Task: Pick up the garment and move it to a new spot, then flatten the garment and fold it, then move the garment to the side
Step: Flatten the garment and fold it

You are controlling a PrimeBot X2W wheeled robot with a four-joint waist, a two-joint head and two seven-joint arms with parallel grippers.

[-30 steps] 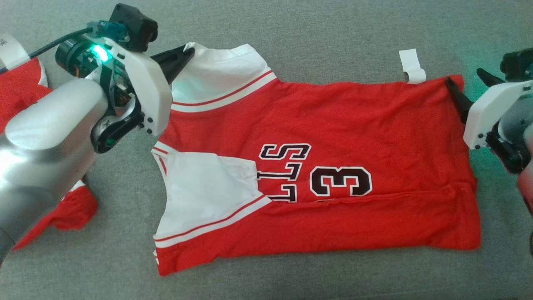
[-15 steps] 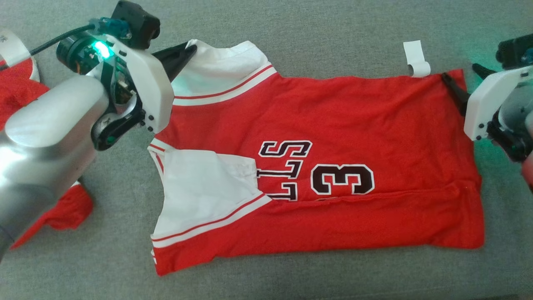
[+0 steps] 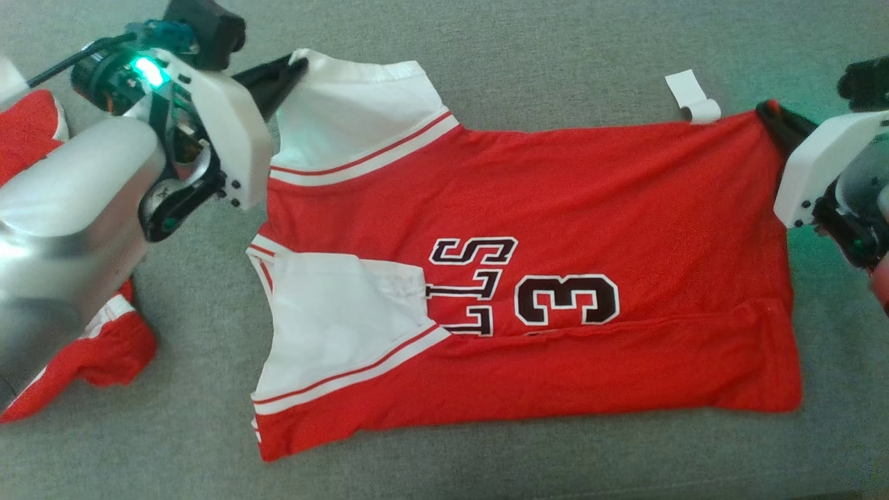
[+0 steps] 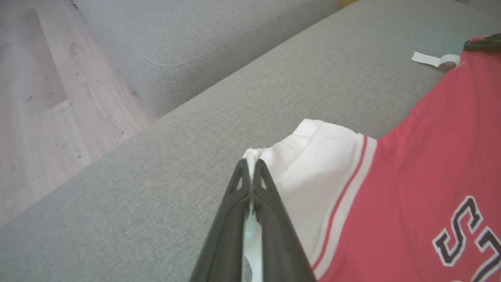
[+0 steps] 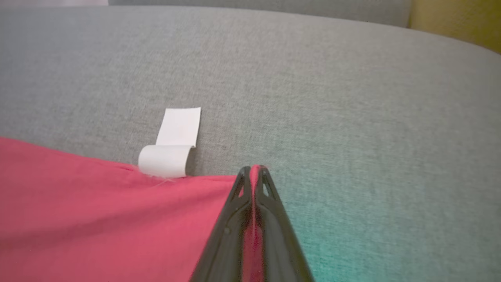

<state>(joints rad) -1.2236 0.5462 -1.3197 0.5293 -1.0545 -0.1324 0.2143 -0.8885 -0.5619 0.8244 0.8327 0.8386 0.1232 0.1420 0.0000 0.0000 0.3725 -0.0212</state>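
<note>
Holding the garment point(image 3: 528, 229) by its two far corners, we have both arms placed for one joint move. The garment lies flat near the middle of the sofa seat point(image 3: 555, 42). Its long axis runs from the seat's left side to its right, with the white shoulders to the left and the hem to the right.

The left gripper point(image 3: 295, 66) is clenched on the tip of the far white shoulder strap; the left wrist view shows white cloth pinched between its closed fingers. The right gripper point(image 3: 767, 110) is clenched on the far hem corner, just beside the curled white tag point(image 3: 691, 101), with red cloth between its fingers. Each arm is nearer its own end.

We judge the coming move to be a fold of the far long edge toward the seat's front edge. Both corners must travel together, across the long axis. A second red garment point(image 3: 104, 354) lies apart at the seat's left end.
</note>
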